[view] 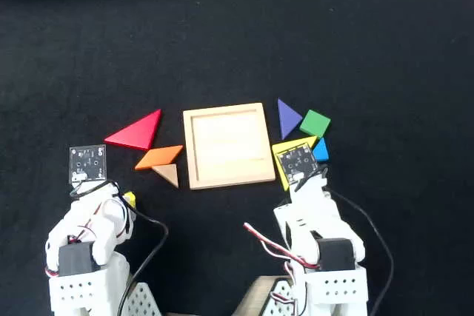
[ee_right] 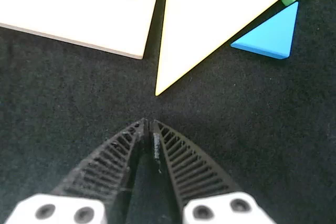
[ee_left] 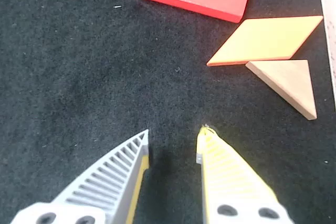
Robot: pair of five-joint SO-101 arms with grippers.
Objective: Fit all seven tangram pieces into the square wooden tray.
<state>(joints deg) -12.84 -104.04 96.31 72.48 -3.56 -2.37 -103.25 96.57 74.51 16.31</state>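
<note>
The square wooden tray [view: 195, 146] lies in the middle of the black table with nothing in it. To its left lie a red triangle [view: 138, 132], an orange parallelogram [view: 158, 157] and a small wooden triangle [view: 167, 174]. To its right lie a purple triangle [view: 287, 117], a green square [view: 315, 123], a yellow triangle [view: 284, 146] and a blue triangle [view: 321, 150]. My left gripper [ee_left: 173, 137] is open over bare cloth, short of the orange parallelogram [ee_left: 266, 39] and wooden triangle [ee_left: 287, 85]. My right gripper [ee_right: 147, 125] is shut, empty, just short of the yellow triangle's [ee_right: 205, 22] tip.
The tray's corner [ee_right: 79, 3] lies beside the yellow triangle in the right wrist view. Both arm bases stand at the table's near edge. Bare black cloth stretches across the far half of the table.
</note>
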